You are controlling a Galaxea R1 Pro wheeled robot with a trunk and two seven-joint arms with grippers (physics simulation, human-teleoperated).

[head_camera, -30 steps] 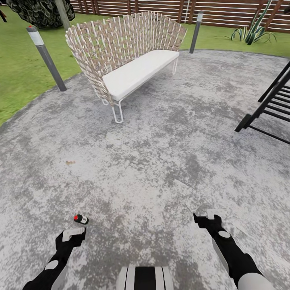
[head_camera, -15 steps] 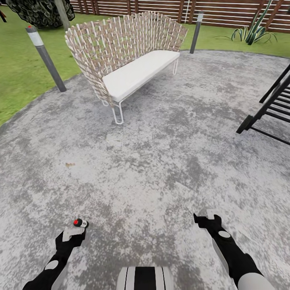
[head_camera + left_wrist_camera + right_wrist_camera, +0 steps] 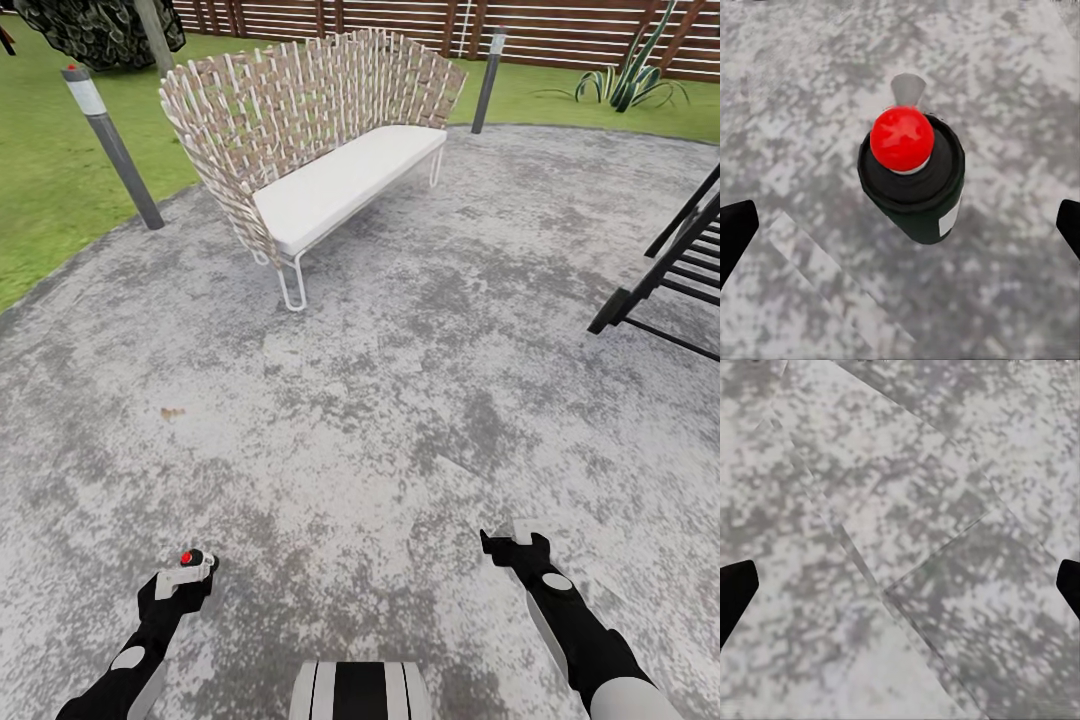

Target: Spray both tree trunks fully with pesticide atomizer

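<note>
The pesticide atomizer (image 3: pixel 188 557) stands upright on the grey paving, a small dark bottle with a red top. In the left wrist view the atomizer (image 3: pixel 916 180) shows a pale label and a grey nozzle. My left gripper (image 3: pixel 186 574) hovers directly over it, open, its black fingertips (image 3: pixel 735 229) wide apart on either side and not touching the bottle. Off to the right, my right gripper (image 3: pixel 512 537) hangs open above bare paving (image 3: pixel 900 532). A pale grey trunk (image 3: pixel 153 32) rises on the lawn at the far left; I cannot tell if it is one of the trees.
A woven bench (image 3: pixel 300 120) with a white seat stands ahead. Two grey bollard lamps (image 3: pixel 112 140) (image 3: pixel 487 82) flank it. A black slatted frame (image 3: pixel 680 270) juts in from the right. Lawn (image 3: pixel 50 200) and a slat fence (image 3: pixel 560 35) ring the round patio.
The whole view has crept slightly, so the camera moved. The atomizer has come from just beyond my left gripper to right under it. Both grippers stay open.
</note>
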